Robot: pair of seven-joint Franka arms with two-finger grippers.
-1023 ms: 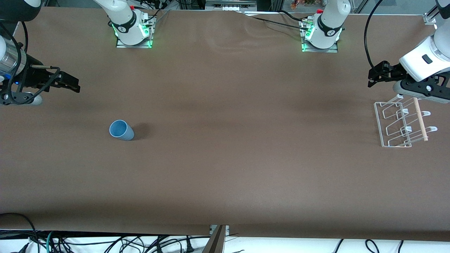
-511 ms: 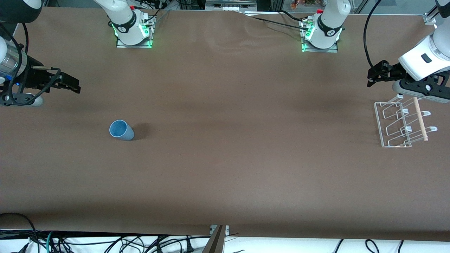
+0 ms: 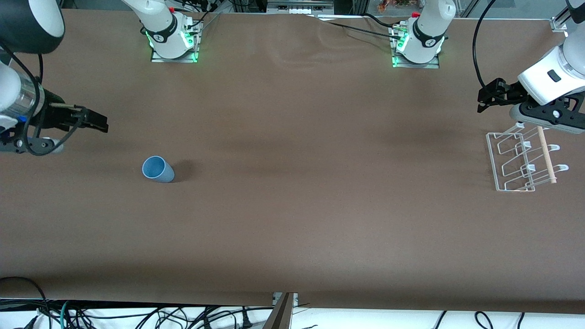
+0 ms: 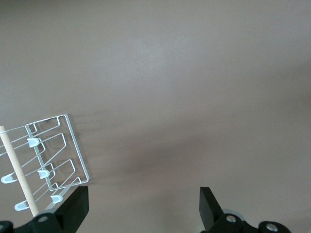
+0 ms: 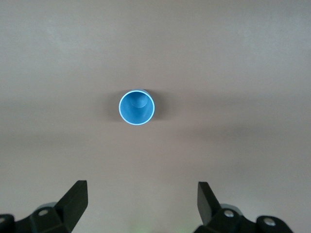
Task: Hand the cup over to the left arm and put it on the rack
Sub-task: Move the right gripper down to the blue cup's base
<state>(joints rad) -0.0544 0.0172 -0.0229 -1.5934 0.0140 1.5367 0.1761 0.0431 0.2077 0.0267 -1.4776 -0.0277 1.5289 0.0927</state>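
The light-blue cup stands upright, mouth up, on the brown table toward the right arm's end. It also shows in the right wrist view, ahead of the jaws. My right gripper is open and empty, in the air over bare table and apart from the cup; its jaws stand wide in the right wrist view. My left gripper is open and empty, over the table just beside the rack. The rack, with its wooden dowel, also shows in the left wrist view, off to one side of the open gripper.
The two arm bases stand along the table's edge farthest from the front camera. Cables hang below the table's near edge.
My right gripper has dropped lower in the front view and edged toward the cup. The left arm, the cup and the rack have not moved.
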